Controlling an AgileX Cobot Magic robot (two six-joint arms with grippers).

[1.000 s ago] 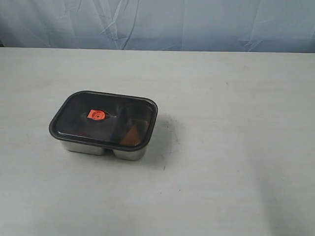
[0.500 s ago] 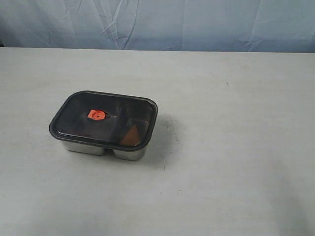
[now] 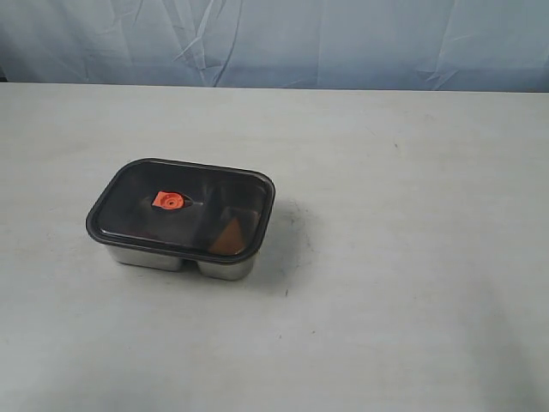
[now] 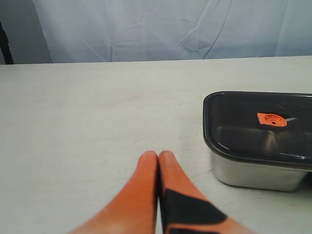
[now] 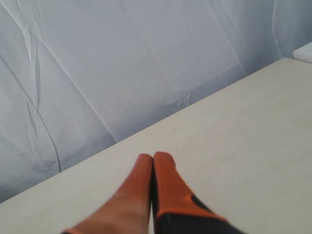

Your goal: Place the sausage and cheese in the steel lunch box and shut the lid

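Observation:
The steel lunch box (image 3: 184,260) stands left of the table's middle, its dark lid (image 3: 137,210) seated on top with the orange valve (image 3: 168,201) at its centre. Through the lid an orange wedge, the cheese (image 3: 228,239), shows in the smaller compartment. The sausage is hidden. Neither arm appears in the exterior view. In the left wrist view the left gripper (image 4: 158,155) is shut on nothing, its orange fingers pressed together, with the lunch box (image 4: 253,173) and lid (image 4: 234,109) off to one side. The right gripper (image 5: 153,157) is shut and empty over bare table.
The pale table (image 3: 403,257) stretches round the box on all sides. A wrinkled blue-grey cloth backdrop (image 3: 274,39) hangs behind the table's far edge. A small white corner (image 5: 304,50) shows at the table's edge in the right wrist view.

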